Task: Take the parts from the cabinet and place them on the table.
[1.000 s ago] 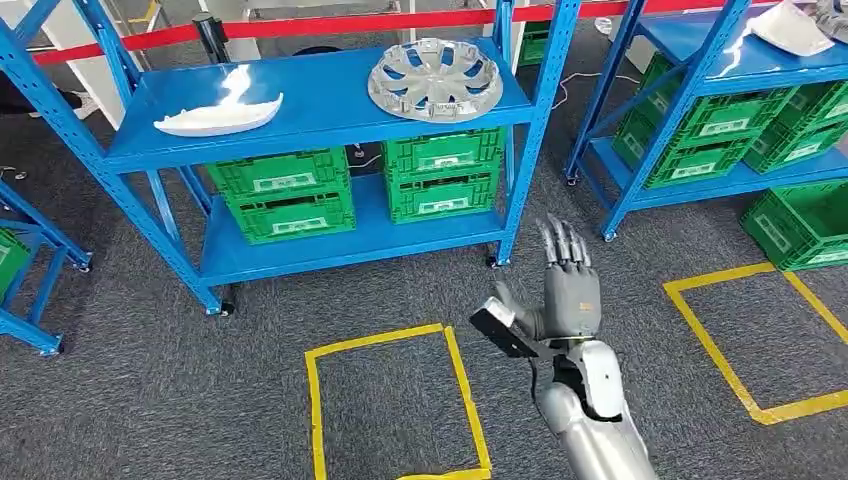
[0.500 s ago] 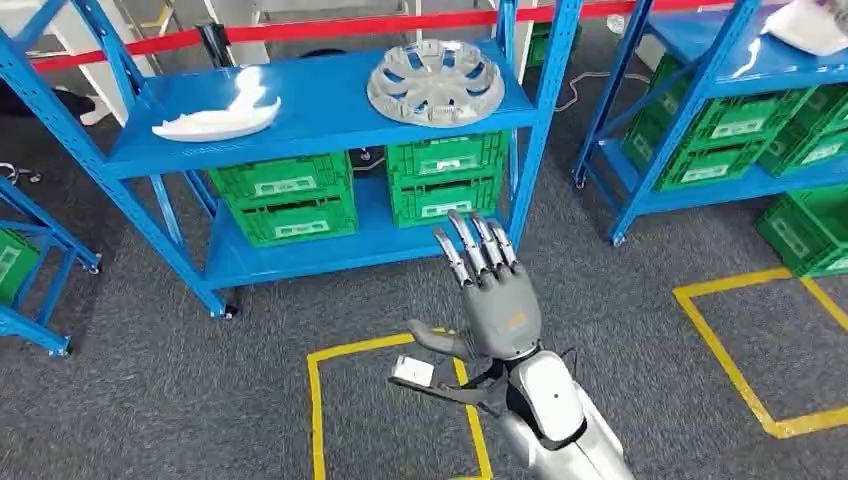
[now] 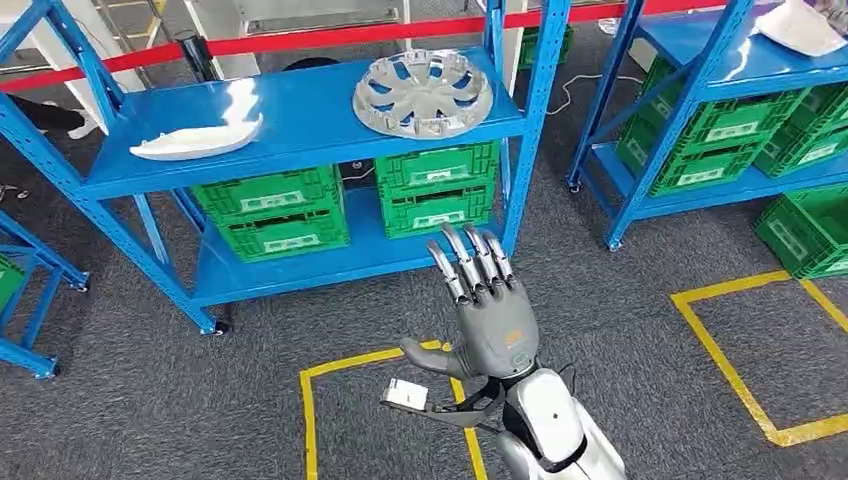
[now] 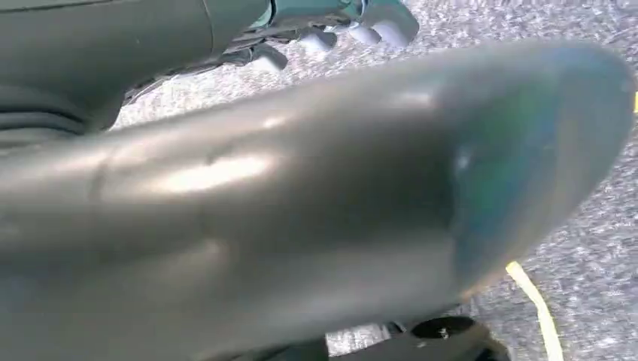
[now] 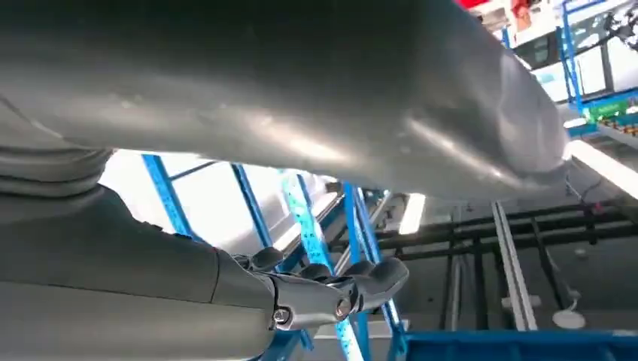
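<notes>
- I find the silver spoked wheel cover (image 3: 423, 92) and white curved plastic trim (image 3: 196, 140) on the blue metal shelf (image 3: 300, 120), untaken.
- My right hand (image 3: 484, 300) is raised, fingers spread, empty; I cannot tell the left hand's state.

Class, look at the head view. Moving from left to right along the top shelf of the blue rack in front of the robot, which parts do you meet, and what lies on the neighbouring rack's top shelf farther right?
White curved panel → silver wheel cover → white part on the neighbouring rack.
</notes>
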### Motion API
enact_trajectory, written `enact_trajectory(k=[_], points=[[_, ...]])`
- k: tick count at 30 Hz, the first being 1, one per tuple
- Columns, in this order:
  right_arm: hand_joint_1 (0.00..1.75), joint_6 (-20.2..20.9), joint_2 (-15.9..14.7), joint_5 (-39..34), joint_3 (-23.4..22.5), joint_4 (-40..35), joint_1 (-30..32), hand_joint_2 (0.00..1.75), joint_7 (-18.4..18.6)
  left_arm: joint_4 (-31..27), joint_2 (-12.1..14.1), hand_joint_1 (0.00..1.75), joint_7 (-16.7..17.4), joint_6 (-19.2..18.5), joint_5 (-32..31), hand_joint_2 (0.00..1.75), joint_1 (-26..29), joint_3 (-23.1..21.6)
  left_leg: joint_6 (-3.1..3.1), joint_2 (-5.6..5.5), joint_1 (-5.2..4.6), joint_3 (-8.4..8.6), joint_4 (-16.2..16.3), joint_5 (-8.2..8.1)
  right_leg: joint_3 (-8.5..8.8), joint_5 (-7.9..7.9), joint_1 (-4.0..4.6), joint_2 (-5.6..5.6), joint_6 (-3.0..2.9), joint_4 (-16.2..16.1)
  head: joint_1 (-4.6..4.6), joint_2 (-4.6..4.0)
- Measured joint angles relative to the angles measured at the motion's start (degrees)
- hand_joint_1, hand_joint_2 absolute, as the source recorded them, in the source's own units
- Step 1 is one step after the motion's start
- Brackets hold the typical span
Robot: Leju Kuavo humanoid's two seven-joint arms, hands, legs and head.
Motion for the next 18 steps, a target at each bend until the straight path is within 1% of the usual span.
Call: enact_trajectory(k=[1,2,3,4,5,6,7,8,9,10,11,12,13,14,15,17,18], points=[[0.0,0.0,0.0,0.0,0.02,-0.02,0.14,0.0,0.0,0.0,0.0,0.0,-0.13,0.0,0.02,0.0,0.03,0.02,0.19,-0.09,-0.11,-0.02,-0.09,-0.15,0.18,-0.07,-0.09,-0.01,0.29,-0.35,-0.11,0.0],[0.0,0.0,0.0,0.0,0.04,-0.04,0.18,0.0,0.0,0.0,0.0,0.0,-0.2,0.0,0.02,0.0,0.09,0.02,0.45,-0.1,-0.15,0.04,-0.32,-0.3,0.49,-0.08,-0.11,-0.04,0.66,-0.85,-0.02,0.0],[0.0,0.0,0.0,0.0,0.07,-0.24,0.2,0.0,0.0,0.0,-0.04,0.0,-0.26,0.0,0.09,0.0,0.11,0.04,0.76,-0.12,0.51,0.76,-1.22,-0.12,0.91,-0.42,0.12,-0.1,1.08,-1.02,-0.04,0.0],[0.0,-0.02,-0.07,0.0,0.07,-0.35,0.18,0.0,0.02,0.0,-0.07,0.0,-0.35,0.0,0.09,0.0,0.1,0.04,1.05,-0.09,0.49,1.41,-1.84,-0.16,0.63,-0.8,0.02,-0.33,1.28,0.45,0.04,0.0],[0.0,0.0,-0.09,0.0,0.07,-0.35,0.13,0.0,0.0,0.0,-0.07,0.0,-0.37,-0.02,0.09,0.0,0.01,0.04,1.49,0.03,0.51,1.79,-2.02,-0.34,-1.25,-2.29,0.04,-0.38,1.44,3.62,0.2,0.0],[0.0,0.07,-0.13,-0.02,0.07,-0.35,0.25,0.0,-0.04,0.0,-0.09,0.0,-0.42,-0.05,0.09,0.0,-0.09,0.04,1.78,0.07,0.49,2.02,-2.04,-0.58,-4.15,-4.12,0.04,-0.38,1.66,8.38,0.18,0.0],[0.0,0.17,-0.18,-0.02,0.07,-0.35,0.51,0.0,-0.13,0.0,-0.11,0.0,-0.39,-0.09,0.09,0.0,-0.13,0.04,1.9,0.07,0.44,2.21,-2.01,-0.91,-7.19,-5.62,0.03,-0.39,1.81,12.99,0.2,0.0],[0.0,0.39,-0.26,-0.04,0.07,-0.35,0.72,0.0,-0.28,0.0,-0.11,0.0,-0.39,-0.2,0.09,0.0,-0.1,0.04,1.91,0.05,0.42,2.44,-1.92,-1.21,-9.72,-6.05,0.03,-0.39,1.9,16.29,0.18,0.0],[0.0,0.52,-0.37,-0.11,0.07,-0.35,0.9,0.0,-0.42,0.0,-0.09,0.0,-0.37,-0.22,0.09,0.0,-0.04,0.04,1.86,0.0,0.42,2.77,-1.84,-1.58,-11.2,-4.98,0.03,-0.39,1.92,17.2,0.2,0.0],[0.0,0.57,-0.39,-0.2,0.07,-0.35,0.99,0.0,-0.46,0.0,-0.09,0.0,-0.35,-0.24,0.09,0.0,0.0,0.04,1.77,-0.1,0.42,3.28,-1.76,-2.02,-11.07,-2.36,0.02,-0.41,1.86,15.14,0.2,0.0],[0.0,0.65,-0.39,-0.2,0.07,-0.35,0.98,0.0,-0.61,0.0,-0.11,0.0,-0.37,-0.46,0.09,0.0,0.0,0.07,1.65,-0.17,0.43,3.96,-1.66,-2.53,-9.54,1.4,0.01,-0.47,1.76,10.52,0.2,0.0],[0.0,0.68,-0.39,-0.22,0.13,-0.35,0.98,0.0,-0.68,0.0,-0.11,0.0,-0.46,-0.59,0.09,0.0,-0.01,0.07,1.51,-0.19,0.44,4.64,-1.57,-3.04,-7.52,4.68,0.01,-0.55,1.59,5.28,0.22,0.0],[0.0,0.81,-0.39,-0.31,0.2,-0.35,0.97,0.0,-0.77,0.0,-0.13,0.0,-0.52,-0.7,0.09,0.0,0.0,0.07,1.25,-0.18,0.43,4.8,-1.48,-3.62,-6.01,6.03,0.05,-0.76,1.3,1.17,0.24,0.0],[0.0,1.12,-0.39,-0.37,0.33,-0.33,0.92,0.0,-0.85,0.0,-0.09,0.0,-0.57,-0.75,0.09,0.0,-0.1,0.07,0.77,-0.2,-0.12,4.6,-1.11,-4.18,-5.4,4.98,0.29,-0.77,1.06,0.32,0.24,0.0],[0.0,1.38,-0.39,-0.37,0.5,-0.33,0.88,0.0,-0.85,0.0,-0.02,0.0,-0.63,-0.81,0.09,0.0,-0.13,0.07,0.51,-0.24,0.04,4.59,-1.53,-4.47,-5.33,4.65,0.29,-0.65,0.47,0.53,0.2,0.0],[0.0,1.44,-0.39,-0.46,0.57,-0.33,0.94,0.0,-0.96,0.0,0.0,0.0,-0.68,-0.9,0.07,0.0,-0.09,0.07,-0.03,-0.1,0.06,5.16,-2.16,-4.91,-5.24,4.17,0.52,-0.49,-0.22,0.37,0.15,0.0],[0.0,1.57,-0.35,-0.52,0.61,-0.39,0.93,0.0,-0.96,-0.02,0.0,0.0,-0.68,-0.9,0.07,0.0,-0.14,0.07,-0.42,-0.01,0.04,5.62,-2.1,-5.26,-4.7,4.13,0.19,-0.39,-0.64,-0.06,0.13,0.0]])
